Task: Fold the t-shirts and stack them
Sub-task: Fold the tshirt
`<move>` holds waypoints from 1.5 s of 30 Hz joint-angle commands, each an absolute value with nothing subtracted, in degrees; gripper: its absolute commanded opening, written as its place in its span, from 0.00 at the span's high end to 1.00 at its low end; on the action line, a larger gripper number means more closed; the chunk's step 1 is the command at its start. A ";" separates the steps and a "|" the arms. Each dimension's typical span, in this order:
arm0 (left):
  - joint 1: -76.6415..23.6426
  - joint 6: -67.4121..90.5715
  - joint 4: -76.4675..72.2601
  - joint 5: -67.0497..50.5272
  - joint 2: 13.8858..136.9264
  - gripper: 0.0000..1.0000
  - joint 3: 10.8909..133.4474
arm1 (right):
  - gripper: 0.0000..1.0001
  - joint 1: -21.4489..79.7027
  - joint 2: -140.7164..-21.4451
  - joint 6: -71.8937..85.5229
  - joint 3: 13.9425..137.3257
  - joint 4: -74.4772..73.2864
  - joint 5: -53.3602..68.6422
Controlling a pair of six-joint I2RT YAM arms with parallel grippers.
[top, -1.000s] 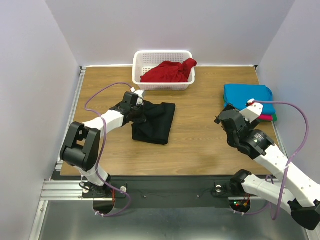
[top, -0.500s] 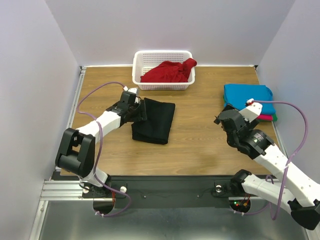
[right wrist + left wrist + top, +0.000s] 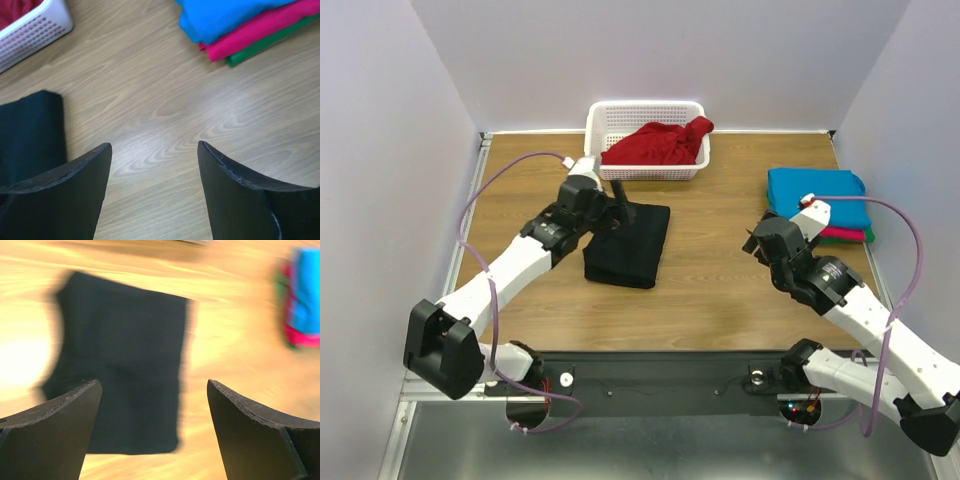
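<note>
Black shirt [image 3: 628,245]: folded to a rectangle, flat on table [image 3: 720,290], left of centre, just in front of basket [image 3: 640,170].
Red shirt [image 3: 655,143]: crumpled in basket, not yet folded.
Stack at right edge: blue shirt [image 3: 225,15] on top, pink shirt [image 3: 260,29] and green shirt [image 3: 280,38] beneath, edges showing.
Left gripper [image 3: 620,208]: above black shirt's far edge, jaws wide apart, nothing between them.
Right gripper [image 3: 152,147]: over bare wood between black shirt and stack, jaws apart, empty.
Step, by judgement: black shirt's folding looks done; transfer to stack pending.
Next move calls for a low pinch through all layers at one edge, a level lift so folds hold, then square placement on blue shirt.
</note>
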State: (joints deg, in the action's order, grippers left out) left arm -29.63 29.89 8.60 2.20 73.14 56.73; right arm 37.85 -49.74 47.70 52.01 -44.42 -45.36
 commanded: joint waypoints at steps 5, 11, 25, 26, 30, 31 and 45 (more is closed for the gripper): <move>-36.47 34.72 -14.30 -12.74 75.41 0.01 49.32 | 0.62 37.53 -54.13 45.44 53.53 -29.28 -28.05; -36.83 38.58 -23.81 -15.56 78.31 0.01 41.23 | 0.68 37.35 -65.72 45.18 56.59 -15.66 -13.47; -28.22 39.29 -15.74 -2.99 74.71 0.02 29.62 | 0.78 35.68 -103.67 39.11 73.38 -6.33 9.40; -27.86 39.03 -15.38 -2.29 74.62 0.02 29.53 | 0.79 35.60 -105.19 39.11 73.91 -5.46 10.54; -26.46 38.41 -14.77 -1.76 75.93 0.02 29.53 | 0.79 34.89 -112.49 39.46 75.06 -3.52 10.02; -25.50 38.67 -14.42 -1.67 77.33 0.02 29.79 | 0.80 34.54 -114.85 39.46 75.15 -2.99 9.32; -20.48 31.74 -11.60 -4.47 84.82 0.02 39.45 | 0.81 35.94 -96.18 48.41 44.06 2.81 5.02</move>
